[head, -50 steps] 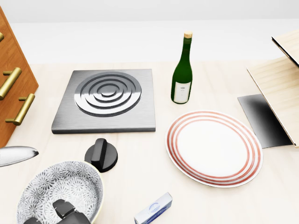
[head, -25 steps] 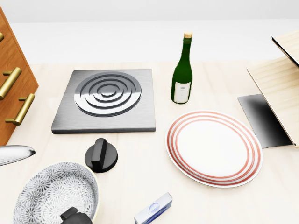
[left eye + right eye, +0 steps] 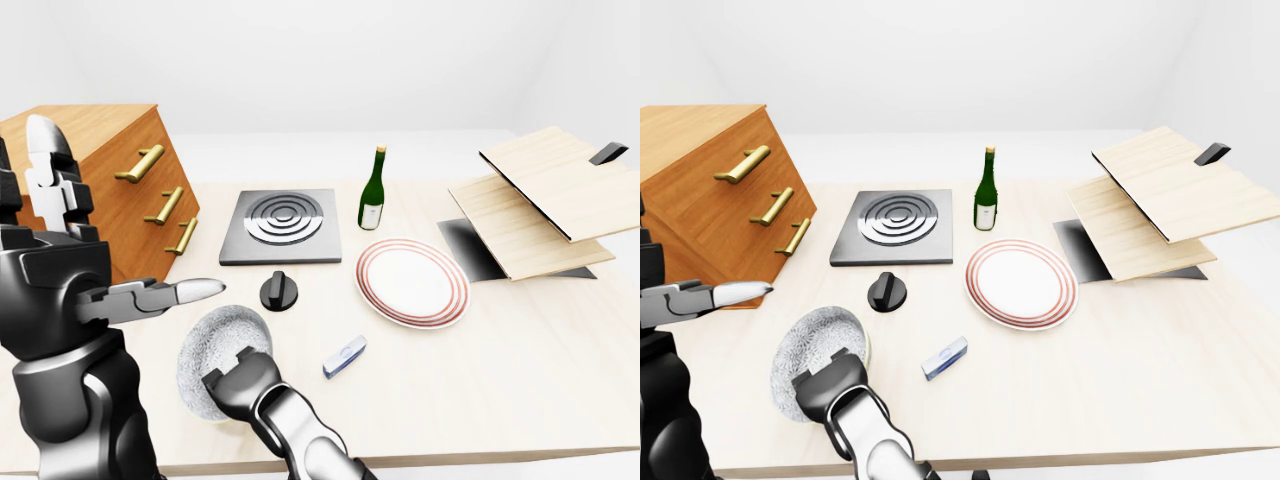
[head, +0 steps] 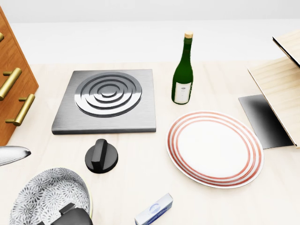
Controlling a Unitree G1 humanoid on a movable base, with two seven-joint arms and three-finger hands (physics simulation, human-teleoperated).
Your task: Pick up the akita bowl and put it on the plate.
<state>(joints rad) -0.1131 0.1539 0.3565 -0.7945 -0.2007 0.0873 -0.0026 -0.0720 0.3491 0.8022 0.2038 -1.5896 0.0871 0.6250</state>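
Note:
The akita bowl [image 4: 44,194], grey-white with a flower pattern, is at the bottom left of the head view and looks tilted in the left-eye view. My right hand [image 3: 238,372] reaches in from the bottom edge and closes on the bowl's near rim. The white plate [image 4: 214,148] with red rings lies to the right of the bowl, apart from it, with nothing on it. My left hand [image 3: 185,293] hovers left of and above the bowl, fingers stretched out, holding nothing.
A metal stove plate [image 4: 105,99] and a black knob [image 4: 101,157] lie above the bowl. A green wine bottle [image 4: 183,75] stands above the plate. A small blue-white box [image 4: 153,210] lies between bowl and plate. A wooden drawer cabinet [image 3: 120,190] stands left, stacked boards [image 3: 540,200] right.
In the head view the bowl has slid down and to the left and tipped, my right hand moving with it. The left fingertip has drawn back slightly toward the left edge.

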